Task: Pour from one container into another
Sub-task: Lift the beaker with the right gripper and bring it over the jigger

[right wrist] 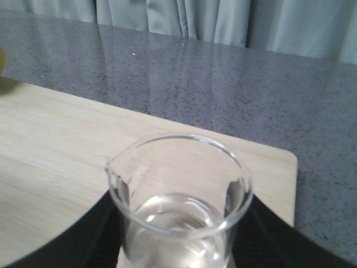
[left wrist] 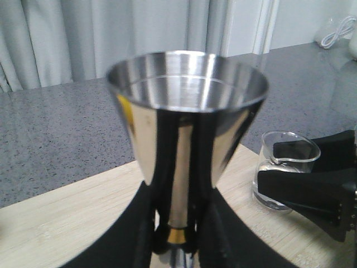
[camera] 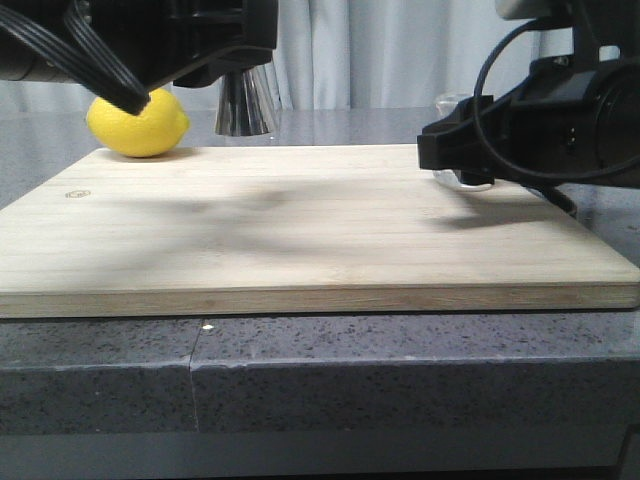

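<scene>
The steel jigger [left wrist: 187, 111] stands upright, its open cup empty and its gold band down between the black fingers. My left gripper [left wrist: 175, 226] is shut on its narrow waist. In the front view only the jigger's lower cone [camera: 243, 105] shows under the left gripper [camera: 232, 55], at the board's far edge. The glass beaker [right wrist: 181, 204] holds some clear liquid and sits upright on the board's far right. My right gripper [right wrist: 181, 240] is shut on it, one finger on each side. From the front, a bit of the beaker [camera: 473, 181] peeks out below the right gripper [camera: 452, 145].
A light wooden cutting board [camera: 300, 230] covers most of the grey stone counter [camera: 300, 370]. A yellow lemon [camera: 138, 122] lies at the board's far left corner, close to the jigger. Grey curtains hang behind. A white cable [left wrist: 334, 30] lies far off on the counter.
</scene>
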Robot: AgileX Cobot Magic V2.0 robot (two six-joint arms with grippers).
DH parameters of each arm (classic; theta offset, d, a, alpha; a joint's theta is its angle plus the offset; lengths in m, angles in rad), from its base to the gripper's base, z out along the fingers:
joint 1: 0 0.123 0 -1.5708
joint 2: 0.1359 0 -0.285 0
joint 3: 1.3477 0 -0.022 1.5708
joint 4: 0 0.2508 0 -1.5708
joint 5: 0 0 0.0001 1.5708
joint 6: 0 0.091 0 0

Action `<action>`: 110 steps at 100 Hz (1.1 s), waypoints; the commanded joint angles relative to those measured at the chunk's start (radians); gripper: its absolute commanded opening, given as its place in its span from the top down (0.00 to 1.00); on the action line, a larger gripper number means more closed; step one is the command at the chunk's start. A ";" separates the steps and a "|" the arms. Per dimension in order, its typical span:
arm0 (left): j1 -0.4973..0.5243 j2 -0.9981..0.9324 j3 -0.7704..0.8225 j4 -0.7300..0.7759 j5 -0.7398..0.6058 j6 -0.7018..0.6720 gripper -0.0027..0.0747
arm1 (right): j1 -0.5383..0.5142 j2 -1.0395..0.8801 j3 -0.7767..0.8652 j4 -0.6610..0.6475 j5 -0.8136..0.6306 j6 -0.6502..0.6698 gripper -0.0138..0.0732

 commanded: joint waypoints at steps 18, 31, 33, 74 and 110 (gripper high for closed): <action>-0.007 -0.039 -0.029 0.004 -0.058 -0.009 0.99 | -0.001 -0.175 -0.100 -0.076 0.091 0.001 0.65; -0.007 -0.039 -0.029 0.007 -0.049 -0.024 0.99 | -0.001 -0.232 -0.163 -0.158 0.189 0.001 0.65; -0.007 -0.039 -0.029 0.007 -0.047 -0.026 0.99 | -0.001 -0.238 -0.174 -0.169 0.200 0.001 0.65; -0.035 -0.037 -0.029 0.033 -0.020 -0.026 0.99 | 0.029 -0.300 -0.388 -0.357 0.409 0.001 0.65; -0.035 -0.037 -0.029 0.044 0.000 -0.030 0.99 | 0.114 -0.300 -0.510 -0.587 0.480 0.001 0.65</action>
